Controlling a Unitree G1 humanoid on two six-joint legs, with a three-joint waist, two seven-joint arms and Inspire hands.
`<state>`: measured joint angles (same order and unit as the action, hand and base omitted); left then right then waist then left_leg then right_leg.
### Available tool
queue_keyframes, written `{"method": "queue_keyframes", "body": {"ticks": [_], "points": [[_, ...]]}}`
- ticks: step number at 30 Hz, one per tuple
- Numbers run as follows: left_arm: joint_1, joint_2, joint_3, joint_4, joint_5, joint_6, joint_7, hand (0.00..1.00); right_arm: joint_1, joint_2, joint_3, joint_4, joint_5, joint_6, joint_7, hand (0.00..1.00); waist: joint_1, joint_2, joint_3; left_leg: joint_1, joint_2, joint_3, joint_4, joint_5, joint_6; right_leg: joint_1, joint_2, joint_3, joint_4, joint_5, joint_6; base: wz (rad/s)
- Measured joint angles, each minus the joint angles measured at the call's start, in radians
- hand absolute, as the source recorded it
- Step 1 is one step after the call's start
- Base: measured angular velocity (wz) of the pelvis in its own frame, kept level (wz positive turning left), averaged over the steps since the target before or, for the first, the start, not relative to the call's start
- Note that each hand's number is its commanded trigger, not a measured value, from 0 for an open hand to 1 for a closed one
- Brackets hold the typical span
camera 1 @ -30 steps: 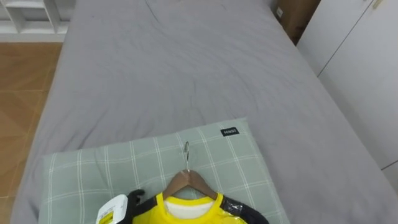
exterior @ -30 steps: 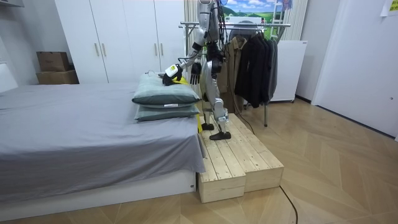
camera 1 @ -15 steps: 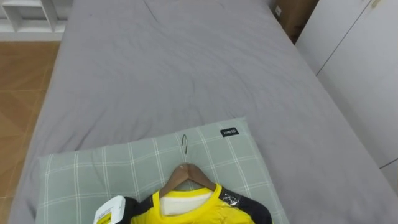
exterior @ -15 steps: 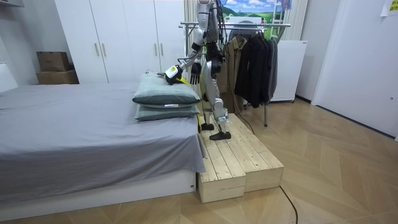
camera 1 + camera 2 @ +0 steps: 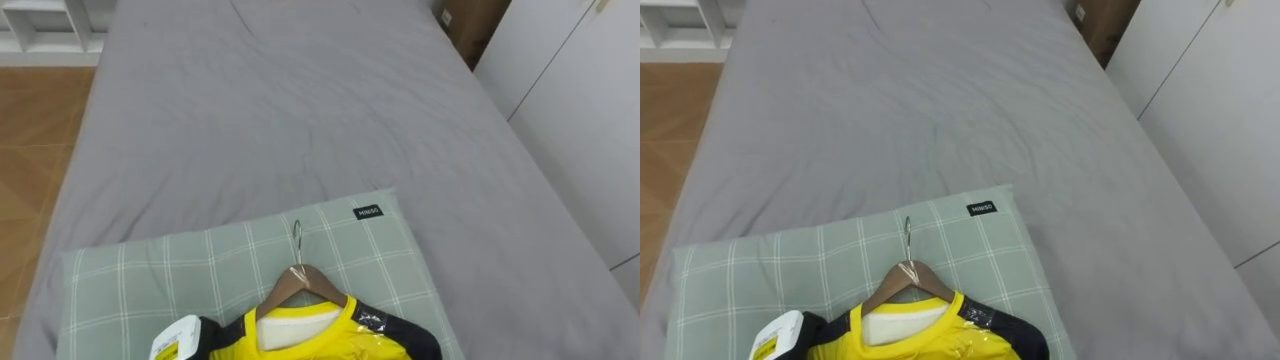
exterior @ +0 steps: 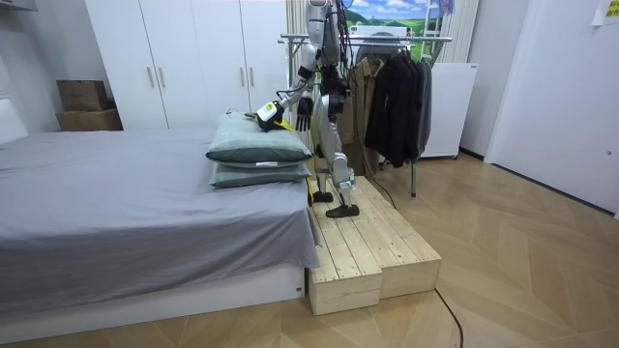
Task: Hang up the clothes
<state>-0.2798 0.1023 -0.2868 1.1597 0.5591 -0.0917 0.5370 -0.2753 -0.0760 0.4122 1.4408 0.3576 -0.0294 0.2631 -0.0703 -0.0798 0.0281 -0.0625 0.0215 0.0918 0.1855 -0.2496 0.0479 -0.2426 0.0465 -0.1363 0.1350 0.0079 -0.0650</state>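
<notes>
Though fingers of the left hand (image 5: 185, 338) are hidden, the yellow, dark-sleeved shirt (image 5: 300, 342) sits on a wooden hanger (image 5: 300, 283).

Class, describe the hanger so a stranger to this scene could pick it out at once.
On the grey bed, find the green checked pillow at the near end. On it lies a wooden hanger with a metal hook, its arms inside a yellow shirt: the only wooden thing there.

grey bed (image 5: 300, 100); two stacked pillows at near end: green checked pillow (image 5: 130, 280) atop second pillow (image 6: 256, 176).
</notes>
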Motion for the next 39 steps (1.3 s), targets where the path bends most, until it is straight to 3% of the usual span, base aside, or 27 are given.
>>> {"method": "queue_keyframes", "body": {"ticks": [8, 16, 18, 21, 25, 29, 31, 39], "points": [[0.004, 0.004, 0.000, -0.015, 0.001, 0.000, -0.001, 1.00, 0.001, -0.001, -0.001, -0.001, -0.001, 0.000, -0.003, 0.00, 0.000, 0.003, 0.0003, -0.001, 0.001, 0.000, 0.000, 0.000, 0.000, -0.001, 0.000, 0.000, -0.001, 0.000, 0.000, 0.00], [0.019, 0.016, -0.008, -0.028, -0.009, 0.000, 0.004, 1.00, 0.003, -0.008, -0.012, -0.003, -0.001, -0.004, 0.000, 0.00, -0.007, 0.027, -0.0080, 0.009, 0.001, -0.002, 0.002, 0.000, 0.000, 0.010, 0.002, -0.001, -0.001, 0.000, 0.000, 0.00], [0.059, 0.023, 0.002, -0.075, 0.000, -0.001, 0.005, 1.00, 0.018, -0.014, -0.046, -0.003, -0.001, -0.010, 0.000, 0.00, -0.006, 0.041, -0.0127, 0.029, 0.003, -0.003, 0.001, 0.000, 0.000, 0.029, 0.005, -0.001, -0.002, 0.000, 0.000, 0.00], [0.102, 0.033, 0.011, -0.152, 0.002, -0.002, 0.005, 1.00, 0.040, -0.024, -0.081, -0.004, -0.001, -0.026, -0.001, 0.00, -0.007, 0.051, -0.0127, 0.045, 0.003, -0.002, -0.002, 0.000, 0.000, 0.042, 0.005, 0.000, -0.002, 0.000, 0.000, 0.00], [0.123, 0.040, 0.020, -0.198, 0.005, -0.001, 0.010, 1.00, 0.075, -0.037, -0.120, -0.009, -0.004, -0.029, -0.007, 0.00, -0.007, 0.055, -0.0132, 0.066, 0.002, -0.006, -0.012, 0.000, 0.000, 0.059, 0.005, 0.003, -0.002, 0.000, 0.000, 0.01], [0.132, 0.072, 0.034, -0.273, 0.005, -0.002, 0.051, 1.00, 0.136, -0.061, -0.150, -0.029, -0.001, -0.025, -0.033, 0.00, -0.008, 0.066, -0.0177, 0.099, 0.003, -0.009, -0.022, 0.000, -0.001, 0.088, 0.007, 0.003, -0.001, 0.000, -0.001, 0.00], [0.133, 0.074, 0.045, -0.286, 0.005, -0.002, 0.069, 1.00, 0.156, -0.071, -0.164, -0.029, -0.001, -0.025, -0.034, 0.00, -0.009, 0.075, -0.0232, 0.115, 0.002, -0.010, -0.025, 0.000, -0.001, 0.103, 0.007, 0.004, -0.001, -0.001, -0.001, 0.00], [0.191, 0.084, 0.122, -0.471, 0.021, -0.018, 0.112, 1.00, 0.195, -0.078, -0.239, -0.045, -0.003, -0.027, -0.028, 0.00, -0.012, 0.085, -0.0242, 0.157, 0.002, -0.012, -0.021, 0.000, -0.002, 0.144, 0.007, 0.006, 0.001, -0.001, -0.002, 0.00]]}}
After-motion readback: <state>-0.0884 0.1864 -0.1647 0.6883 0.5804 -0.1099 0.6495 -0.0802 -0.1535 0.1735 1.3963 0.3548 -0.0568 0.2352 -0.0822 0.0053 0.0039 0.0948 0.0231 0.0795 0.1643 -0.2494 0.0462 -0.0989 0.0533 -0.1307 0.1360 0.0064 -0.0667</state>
